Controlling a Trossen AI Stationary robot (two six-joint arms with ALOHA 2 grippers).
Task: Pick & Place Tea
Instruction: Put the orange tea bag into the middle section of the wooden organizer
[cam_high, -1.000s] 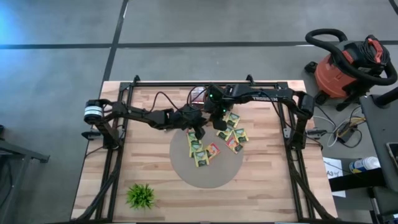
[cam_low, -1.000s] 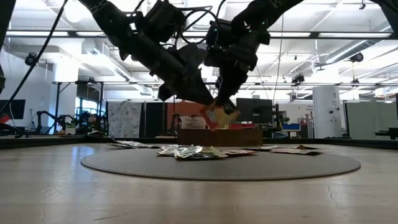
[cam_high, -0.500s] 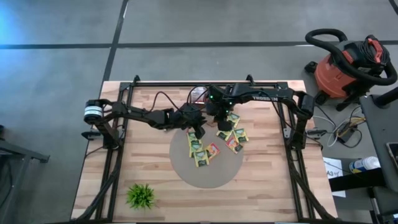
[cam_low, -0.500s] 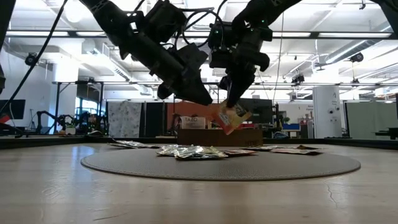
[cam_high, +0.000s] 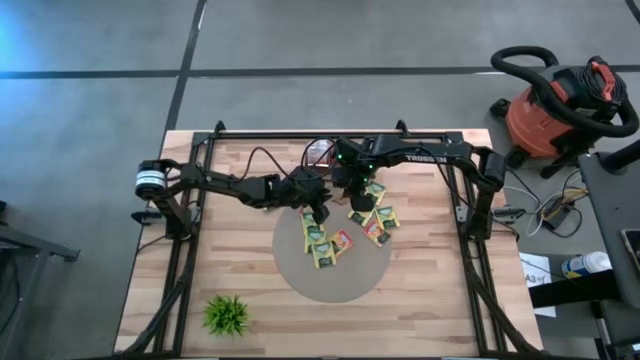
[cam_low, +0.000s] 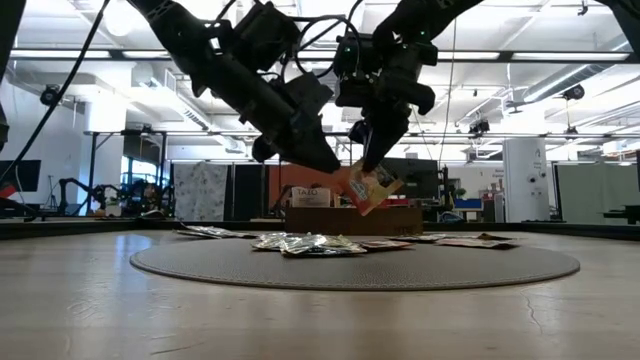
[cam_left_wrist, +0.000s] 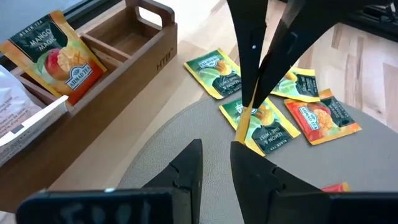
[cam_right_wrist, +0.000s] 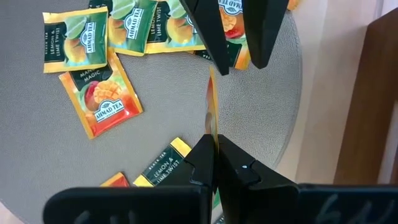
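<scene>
An orange sachet (cam_low: 372, 187) is pinched only by its edge in the closed right end effector (cam_low: 370, 160) and could be dropped if swung, while the left end effector (cam_left_wrist: 214, 163), parted and empty, hovers near.

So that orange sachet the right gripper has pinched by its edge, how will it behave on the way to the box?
The orange sachet hangs tilted from the right gripper, so it is probably light and a bit floppy. Its thin, glossy-looking edge may slip or swing on quick moves.

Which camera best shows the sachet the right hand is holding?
Low view: the sachet hangs face-on from the right hand, above the mat. Right wrist view shows it edge-on; the left wrist view likewise. In the high view the arm hides most of it.
</scene>
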